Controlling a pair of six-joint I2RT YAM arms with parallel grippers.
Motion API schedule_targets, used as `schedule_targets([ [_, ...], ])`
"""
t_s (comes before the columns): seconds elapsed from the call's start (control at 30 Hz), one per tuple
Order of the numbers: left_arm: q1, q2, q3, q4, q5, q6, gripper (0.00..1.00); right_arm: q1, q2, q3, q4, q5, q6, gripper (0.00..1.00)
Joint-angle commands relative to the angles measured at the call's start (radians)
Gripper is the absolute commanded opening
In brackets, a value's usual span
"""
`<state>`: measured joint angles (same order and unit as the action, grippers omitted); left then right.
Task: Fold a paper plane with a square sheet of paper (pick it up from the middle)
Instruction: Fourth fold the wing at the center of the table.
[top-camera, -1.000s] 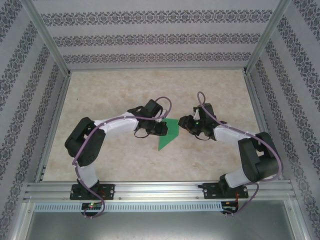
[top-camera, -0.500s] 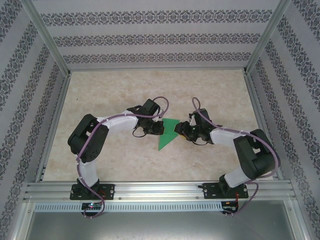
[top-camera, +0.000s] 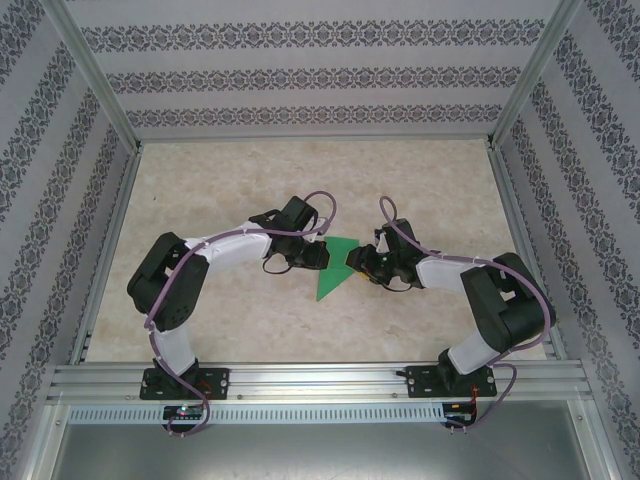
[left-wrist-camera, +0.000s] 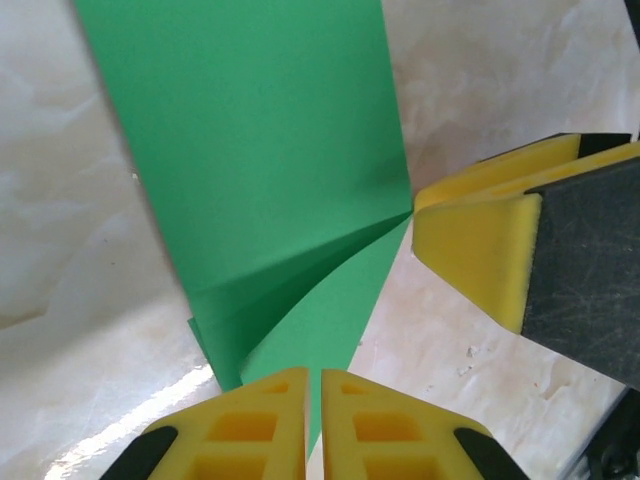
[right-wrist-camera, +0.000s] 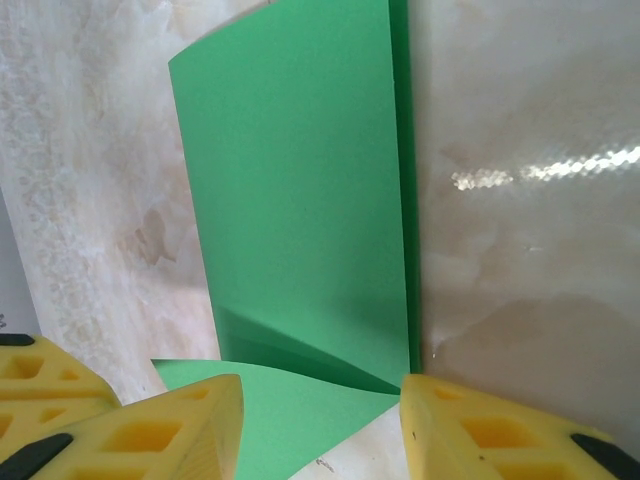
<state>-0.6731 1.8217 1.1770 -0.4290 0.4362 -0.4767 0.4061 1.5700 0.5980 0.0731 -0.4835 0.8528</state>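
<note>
Progress partial: green sheet (top-camera: 334, 272) lies at middle of surface (top-camera: 250, 190), creased into rough triangle, flap raised, no dart shape yet. Left claw (left-wrist-camera: 313, 385) nearly shut above sheet's edge, empty. Right claw (right-wrist-camera: 320, 395) released, fingers astride corner. Nose and wing folds likely remain.

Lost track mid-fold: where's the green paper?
Top view: the green paper sits near the centre of the table, between the jaws of the left gripper and right gripper.
</note>
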Motion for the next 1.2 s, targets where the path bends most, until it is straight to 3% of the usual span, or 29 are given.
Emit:
schedule_targets([
  [0.0,-0.016,0.004,-0.003,0.008,0.043,0.030,0.14,0.012,-0.010,-0.007,0.013,0.035,0.014,0.46],
  [0.2,-0.016,0.061,0.018,-0.012,0.000,0.038,0.13,0.009,-0.029,-0.007,-0.016,0.065,0.010,0.47],
  [0.47,-0.017,0.103,0.026,-0.014,-0.076,0.031,0.12,0.016,0.008,-0.010,0.068,0.004,0.043,0.46],
  [0.93,-0.017,0.125,0.000,-0.013,-0.095,0.037,0.12,0.035,0.067,0.035,0.124,-0.053,0.043,0.46],
  [1.17,-0.019,0.097,-0.010,0.005,-0.090,0.027,0.13,0.046,0.108,0.060,0.128,-0.097,-0.017,0.41],
])
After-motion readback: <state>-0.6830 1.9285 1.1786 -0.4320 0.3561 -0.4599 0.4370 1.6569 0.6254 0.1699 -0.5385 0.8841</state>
